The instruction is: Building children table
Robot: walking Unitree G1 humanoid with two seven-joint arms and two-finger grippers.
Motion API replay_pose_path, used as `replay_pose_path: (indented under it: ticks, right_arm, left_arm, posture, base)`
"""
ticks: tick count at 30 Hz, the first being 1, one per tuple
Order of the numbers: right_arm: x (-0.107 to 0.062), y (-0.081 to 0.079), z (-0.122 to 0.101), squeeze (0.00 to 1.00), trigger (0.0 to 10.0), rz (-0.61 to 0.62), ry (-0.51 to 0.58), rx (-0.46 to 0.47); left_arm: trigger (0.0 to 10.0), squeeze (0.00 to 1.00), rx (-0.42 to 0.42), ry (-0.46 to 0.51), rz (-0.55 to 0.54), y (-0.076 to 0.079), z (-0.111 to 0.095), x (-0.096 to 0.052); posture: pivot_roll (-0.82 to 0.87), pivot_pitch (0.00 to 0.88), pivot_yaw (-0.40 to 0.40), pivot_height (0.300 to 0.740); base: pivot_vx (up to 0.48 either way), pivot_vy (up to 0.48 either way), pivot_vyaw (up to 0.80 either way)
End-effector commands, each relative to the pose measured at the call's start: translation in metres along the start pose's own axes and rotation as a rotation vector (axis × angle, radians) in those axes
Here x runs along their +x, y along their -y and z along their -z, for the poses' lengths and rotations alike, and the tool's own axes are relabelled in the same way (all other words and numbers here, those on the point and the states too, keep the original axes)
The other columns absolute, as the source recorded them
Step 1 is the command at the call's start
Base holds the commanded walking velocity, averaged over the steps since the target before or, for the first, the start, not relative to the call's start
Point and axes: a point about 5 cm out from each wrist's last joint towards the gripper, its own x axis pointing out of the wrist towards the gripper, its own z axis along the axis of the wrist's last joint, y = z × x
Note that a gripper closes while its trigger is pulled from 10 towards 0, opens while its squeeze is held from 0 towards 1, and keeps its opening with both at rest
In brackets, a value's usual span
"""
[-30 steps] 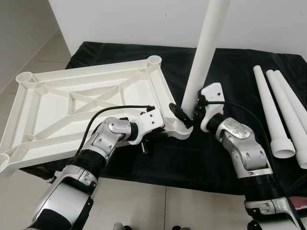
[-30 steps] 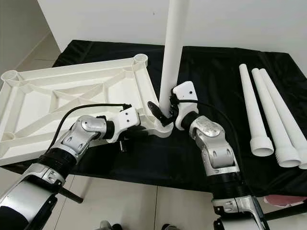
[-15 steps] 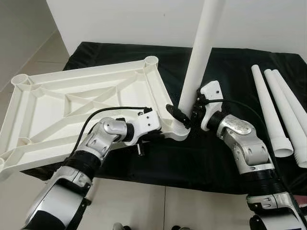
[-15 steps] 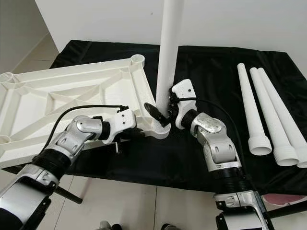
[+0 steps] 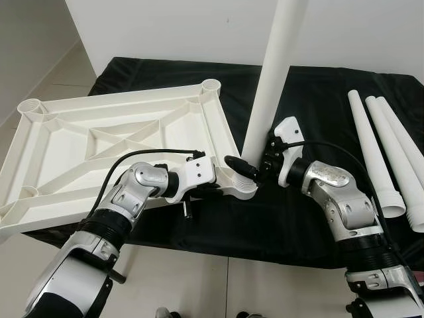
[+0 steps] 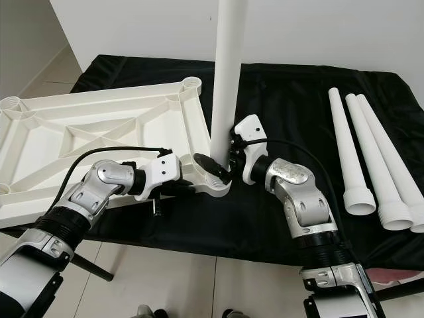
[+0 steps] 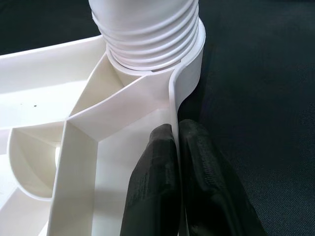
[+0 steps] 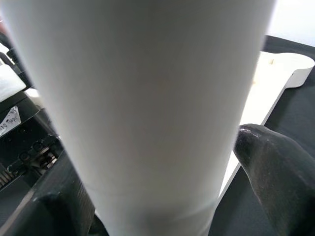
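White ribbed plastic tabletop (image 5: 99,146), smooth tubular leg (image 5: 271,79) upright.

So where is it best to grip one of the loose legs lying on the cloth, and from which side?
Probably grip the nearest loose leg at mid-shaft from above, fingers across it: the tube is narrow there, the flared threaded end is wider, and the neighbouring legs crowd its right side.

- A black cloth (image 5: 318,99) covers the work surface across the middle of the frame.
- A white wall (image 5: 165,26) fills the top.
- A pale tiled floor (image 5: 40,73) occupies the upper left and the bottom edge.
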Motion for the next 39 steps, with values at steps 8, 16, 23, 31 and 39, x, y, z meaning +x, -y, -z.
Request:
replay_pose_path:
  ticks: [8, 16, 23, 31, 39]
  right_arm:
    - [-0.002, -0.003, 0.004, 0.00, 3.9, -0.027, -0.013, 0.023]
    - [-0.004, -0.003, 0.002, 0.00, 4.4, -0.029, -0.007, 0.023]
    - [-0.004, -0.004, 0.005, 0.00, 0.0, -0.024, -0.019, 0.032]
    - [0.001, -0.007, 0.036, 0.00, 0.0, 0.169, -0.141, 0.083]
    - [0.008, -0.018, 0.059, 0.00, 0.0, 0.412, -0.237, 0.132]
  left_arm:
    - [0.0, 0.00, -0.002, -0.034, 0.116, 0.013, 0.010, -0.001]
    - [0.0, 0.00, -0.005, -0.029, 0.113, 0.012, 0.009, 0.000]
    - [0.0, 0.00, -0.005, -0.019, 0.116, 0.012, 0.007, 0.001]
    - [0.0, 0.00, -0.041, 0.033, 0.076, 0.007, -0.001, 0.003]
    - [0.0, 0.00, -0.056, 0.061, 0.060, 0.004, -0.006, 0.008]
  posture:
    - [-0.04, 0.144, 0.038, 0.740]
    - [-0.04, 0.144, 0.040, 0.740]
    - [-0.04, 0.149, 0.041, 0.740]
    - [-0.04, 0.155, 0.034, 0.740]
    - [-0.04, 0.161, 0.038, 0.740]
  base:
    - [0.000, 0.000, 0.00]
    - [0.000, 0.000, 0.00]
    - [0.000, 0.000, 0.00]
    - [0.000, 0.000, 0.00]
    - [0.000, 0.000, 0.00]
